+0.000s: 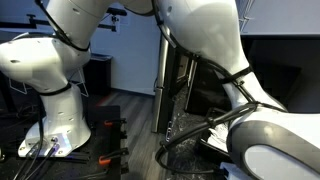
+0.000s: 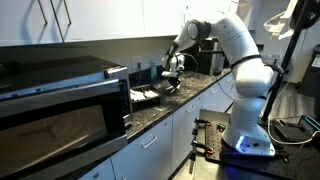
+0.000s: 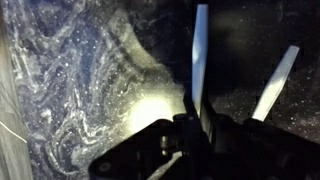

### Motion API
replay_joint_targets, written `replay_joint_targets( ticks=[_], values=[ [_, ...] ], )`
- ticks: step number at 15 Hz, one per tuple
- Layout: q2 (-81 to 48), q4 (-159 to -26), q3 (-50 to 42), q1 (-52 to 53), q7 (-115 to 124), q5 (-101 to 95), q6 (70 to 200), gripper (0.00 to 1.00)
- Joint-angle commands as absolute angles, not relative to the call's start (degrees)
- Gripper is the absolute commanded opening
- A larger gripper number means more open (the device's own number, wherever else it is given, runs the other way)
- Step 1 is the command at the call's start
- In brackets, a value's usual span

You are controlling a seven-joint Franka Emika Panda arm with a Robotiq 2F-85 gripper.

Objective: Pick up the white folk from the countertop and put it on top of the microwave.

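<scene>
wrist view: pincer (image 3: 196,124) comes in from the bottom edge as a dark, blurred mass over the dark speckled stone surface (image 3: 80,80). two narrow white pieces show above it. the upright one rises from right between the dark fingers and reads as the handle of the white plastic fork (image 3: 199,55); tines not visible, so not confirmed. a tilted white strip (image 3: 275,82) stands beside it, to its right in frame. pincer state: cannot tell whether it is clamped, together or apart, as the fingers are too dark and out of focus.

in an exterior view, the white robot arm (image 2: 245,60) reaches from its base on a black table top over the surface (image 2: 195,90), with the pincer (image 2: 171,74) low over the stone near the back wall. fork too small to make out there. a black tray of white items stands on the surface near the pincer, on the side of the steel-and-black microwave oven (image 2: 60,105). the oven stands on the same surface, well apart from the pincer.

in an exterior view, the arm (image 1: 200,40) fills most of the frame and hides the surface.
</scene>
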State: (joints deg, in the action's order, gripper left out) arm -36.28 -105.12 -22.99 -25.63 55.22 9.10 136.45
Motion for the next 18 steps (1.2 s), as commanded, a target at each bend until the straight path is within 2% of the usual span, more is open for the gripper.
replay_joint_targets(
  ticks=[1, 10, 18],
  values=[
    [-32.0, -107.7, -24.1, -22.8, 53.7, 7.6, 133.7, 0.0],
    [-8.4, -122.6, -25.5, -13.6, 49.6, -8.9, 127.9, 0.02],
    [8.9, -130.4, -15.8, -12.4, 47.6, -19.0, 118.4, 0.02]
  ],
)
